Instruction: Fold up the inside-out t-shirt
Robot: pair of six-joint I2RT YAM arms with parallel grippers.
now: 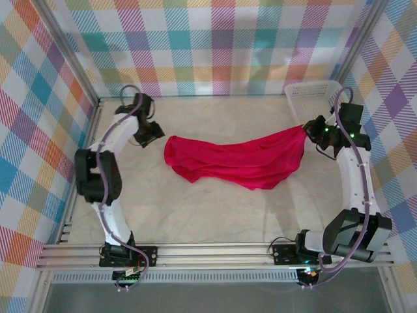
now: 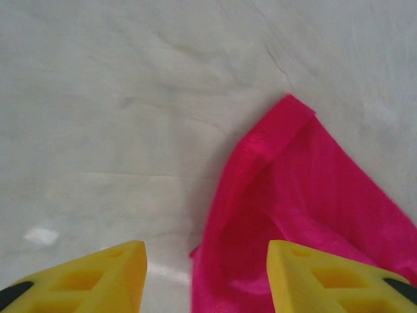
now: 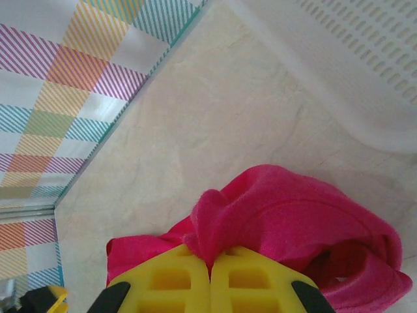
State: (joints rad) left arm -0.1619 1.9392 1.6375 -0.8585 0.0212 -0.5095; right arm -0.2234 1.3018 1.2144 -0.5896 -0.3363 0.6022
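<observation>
The red t-shirt point(image 1: 241, 158) lies stretched across the middle of the table, wrinkled, its right corner lifted. My right gripper point(image 1: 307, 128) is shut on that corner; in the right wrist view a fold of the t-shirt point(image 3: 280, 215) pokes up between the closed yellow fingers point(image 3: 169, 280). My left gripper point(image 1: 154, 135) stands open just left of the shirt's left end. In the left wrist view its yellow fingertips point(image 2: 104, 270) are wide apart, and the t-shirt point(image 2: 306, 195) edge lies between them, nearer the right finger. The white tag is hidden.
A white perforated basket point(image 1: 313, 98) stands at the back right, close to my right gripper, and its wall point(image 3: 339, 72) shows in the right wrist view. Checked walls point(image 1: 215, 45) close the table at the back and sides. Bare tabletop point(image 1: 208, 215) lies in front of the shirt.
</observation>
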